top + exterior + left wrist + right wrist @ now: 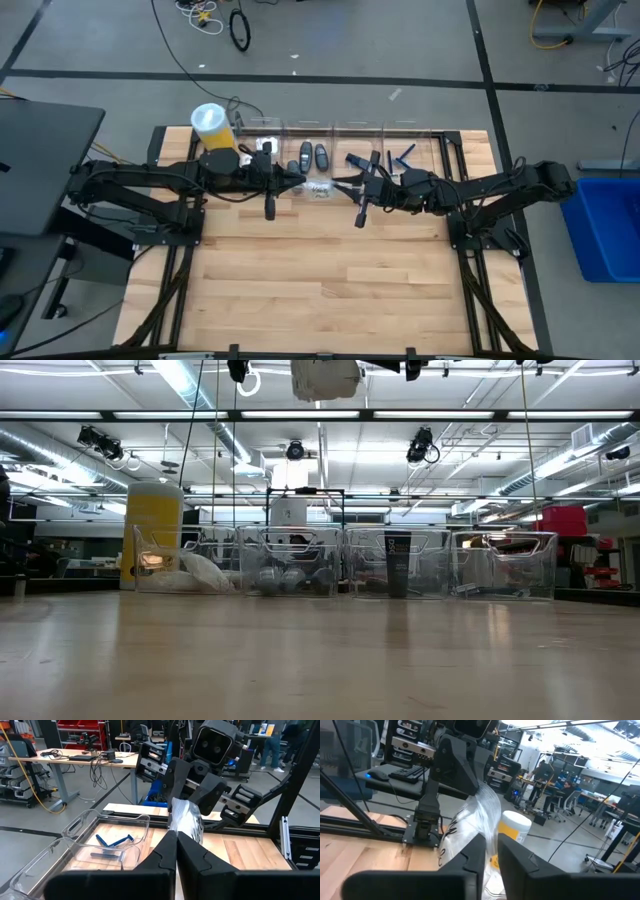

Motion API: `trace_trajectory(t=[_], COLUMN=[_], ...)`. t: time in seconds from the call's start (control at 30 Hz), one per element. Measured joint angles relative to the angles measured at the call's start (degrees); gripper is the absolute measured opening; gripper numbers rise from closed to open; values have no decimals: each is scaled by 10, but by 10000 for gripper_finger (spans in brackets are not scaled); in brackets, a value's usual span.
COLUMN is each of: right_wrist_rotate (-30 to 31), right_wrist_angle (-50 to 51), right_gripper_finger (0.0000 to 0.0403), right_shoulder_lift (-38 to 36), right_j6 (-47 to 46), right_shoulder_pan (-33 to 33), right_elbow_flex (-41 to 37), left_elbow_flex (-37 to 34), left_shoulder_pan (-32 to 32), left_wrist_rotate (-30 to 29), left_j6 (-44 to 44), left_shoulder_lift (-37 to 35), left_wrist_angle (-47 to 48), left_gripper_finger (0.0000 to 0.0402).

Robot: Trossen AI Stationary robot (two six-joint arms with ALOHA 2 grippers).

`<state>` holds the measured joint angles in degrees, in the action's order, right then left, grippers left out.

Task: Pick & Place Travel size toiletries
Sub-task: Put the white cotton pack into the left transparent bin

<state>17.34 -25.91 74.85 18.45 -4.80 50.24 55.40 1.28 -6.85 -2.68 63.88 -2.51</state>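
— Grippers above the bench?
— A white plastic packet (186,821) is between both: left gripper (176,836) jaws closed on it, right gripper (491,841) jaws slightly open and opening, beside the clear bins (340,130).

Both dark arms reach inward from their sides and meet near the table's middle, wrists level and facing each other. The left gripper (303,183) has its fingers (192,855) pressed together, pinching one end of a white plastic packet (186,820). The right gripper (340,184) has its fingers (470,857) slightly parted and opening at the packet's other end.
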Motion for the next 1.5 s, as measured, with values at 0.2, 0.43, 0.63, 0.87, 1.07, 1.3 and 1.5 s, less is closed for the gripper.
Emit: trace_trajectory(t=[0.2,0.43,0.63,0.87,1.07,1.3,1.5], right_wrist_rotate=[0,0,0,0,0,0,0], right_wrist_angle=[-1,-34,-33,23,78,108,107], right_gripper_finger=[100,155,192,215,215,192,174], right_shoulder_lift=[0,0,-10,-34,-47,-47,-47], right_j6=[-16,-37,-62,-71,-97,-106,-110], right_shoulder_pan=[0,0,0,0,0,0,0], right_elbow_flex=[0,0,0,0,0,0,0], left_elbow_flex=[0,0,0,0,0,0,0], left_shoulder_pan=[0,0,2,31,68,108,133], left_wrist_rotate=[-7,-17,-45,-47,-45,-41,-40], left_j6=[-1,1,2,3,3,2,1], left_shoulder_lift=[0,0,-3,-10,-22,-34,-38], left_wrist_angle=[0,2,12,34,67,100,126], left_gripper_finger=[5,4,4,5,6,4,3])
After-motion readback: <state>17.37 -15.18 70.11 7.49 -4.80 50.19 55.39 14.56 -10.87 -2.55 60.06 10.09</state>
